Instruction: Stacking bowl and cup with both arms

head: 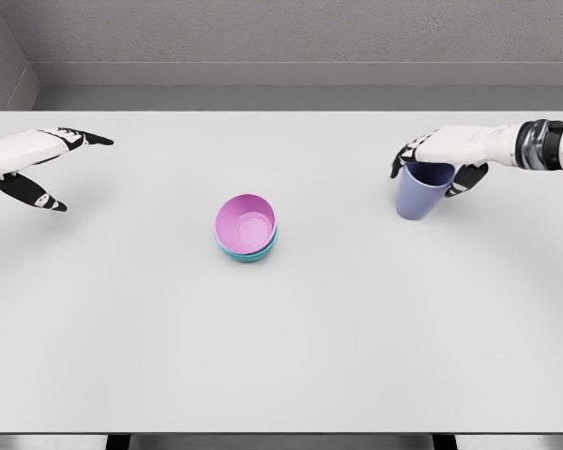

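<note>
1. White table (281,375) fills the view; grey wall behind it at 12 o'clock.
2. Pink bowl (246,223) sits near table centre, slightly toward 9 o'clock. It is nested inside a teal bowl (251,253); only the teal rim and lower edge show underneath. The stack is upright and tipped a little, opening up and facing the camera.
3. Blue cup (420,193) is out at about 2 o'clock from the bowls, well apart from them. Upright, slightly tilted, rim up under the hand.
4. Right hand (439,161) comes in from the 3 o'clock edge, arm roughly level. It sits over the cup's rim: fingers curl down on the far side and the thumb side shows dark pads at the cup's right. Looks like it is gripping the cup at the top. Can't tell from here whether the cup base is on the table or just off it.
5. Left hand (39,161) is at the 9 o'clock edge, well away from the bowls. Fingers extended and spread, thumb (38,195) dropped below them. Holding nothing, touching nothing.
</note>
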